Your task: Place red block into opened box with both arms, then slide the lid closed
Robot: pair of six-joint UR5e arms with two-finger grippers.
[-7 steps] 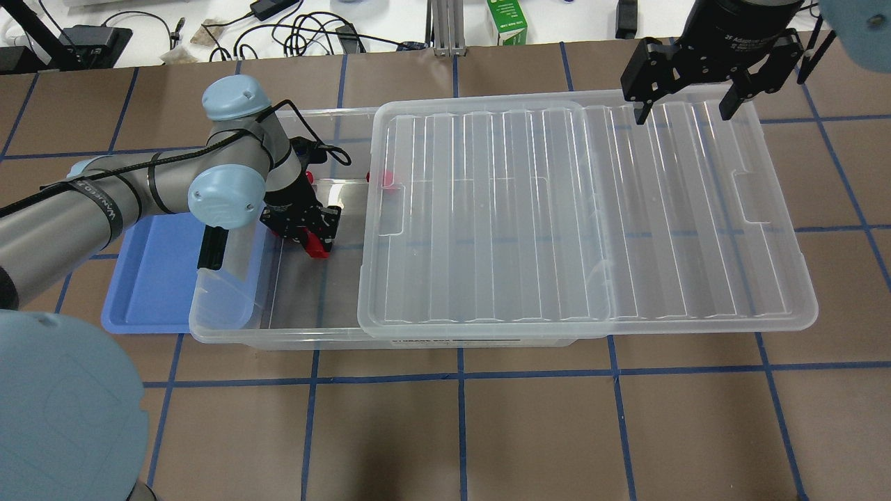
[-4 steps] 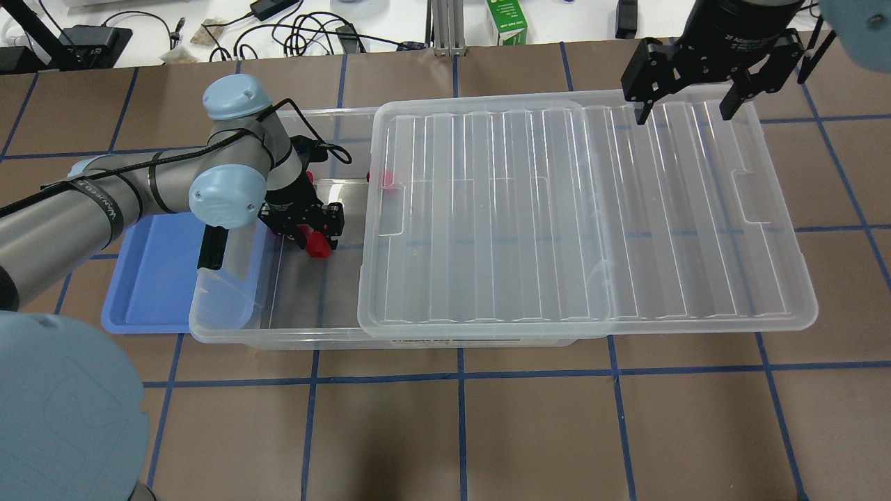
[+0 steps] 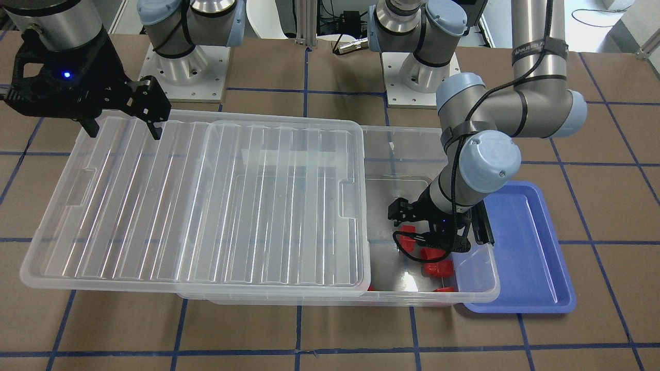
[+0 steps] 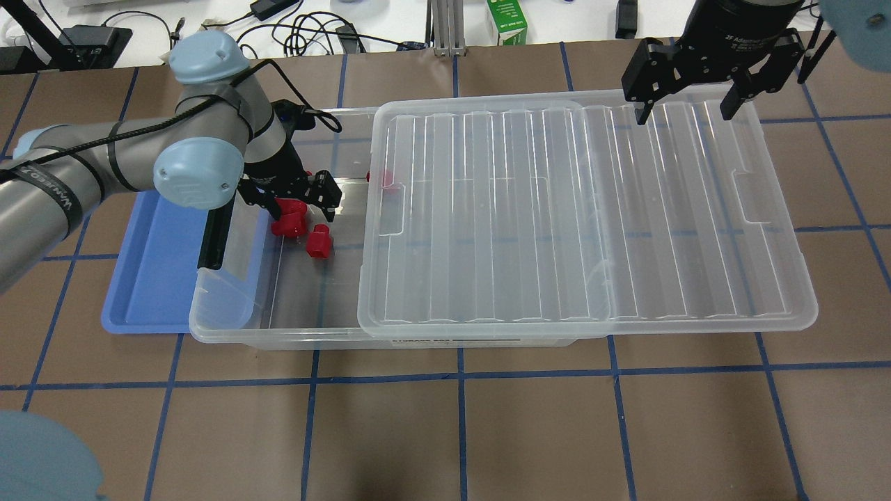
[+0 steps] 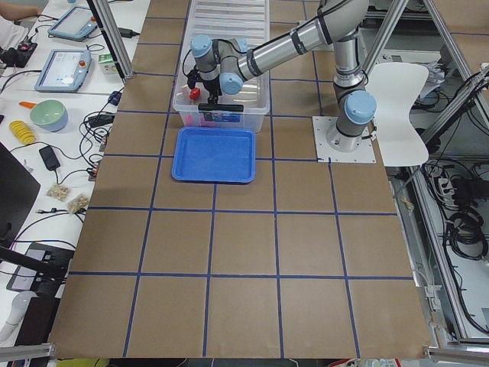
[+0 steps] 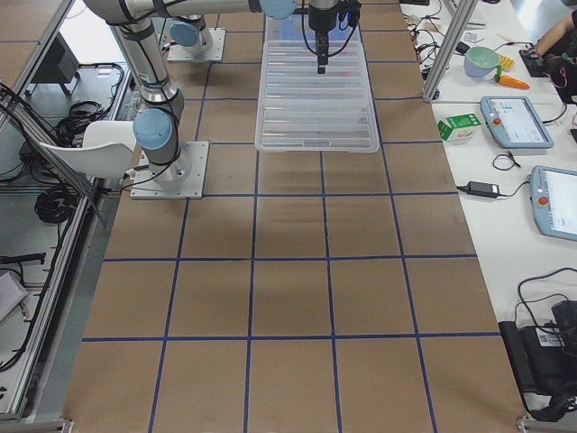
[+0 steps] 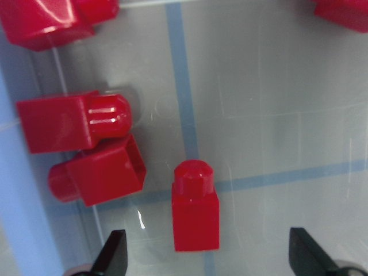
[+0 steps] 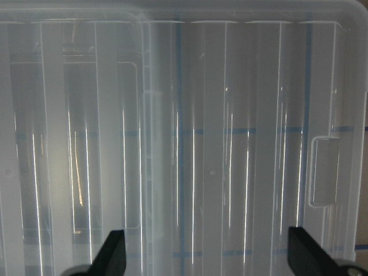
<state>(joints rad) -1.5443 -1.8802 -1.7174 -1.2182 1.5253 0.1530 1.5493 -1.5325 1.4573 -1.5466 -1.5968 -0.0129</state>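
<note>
Blue tray (image 4: 150,278): lies on the table (image 4: 487,431) at the box's left end. Its right edge runs under the box's end wall in the overhead view.
Black bar (image 4: 212,240): runs along the box's left short side.
Left gripper (image 4: 294,202): hangs over the uncovered left part of the box with its jaws spread wide, holding nothing. The wrist view shows both fingertips (image 7: 115,253) clear of the block below.
Other red blocks (image 4: 287,223): two lie on the box floor just left of the red block, close to each other. One more lies at the lid's left edge.
Red block (image 4: 319,243): lies on its side on the box floor in the uncovered section. No finger touches it, and it sits near the two neighbouring blocks but apart from them.
Box (image 4: 230,334): rests on the table with its left portion open.
Lid (image 4: 557,209): lies on top of the box, covers its right portion and overhangs past the right end.
Right gripper (image 4: 684,111): jaws wide apart and empty, positioned over the lid's far right corner. Whether it touches the lid cannot be told.
</note>
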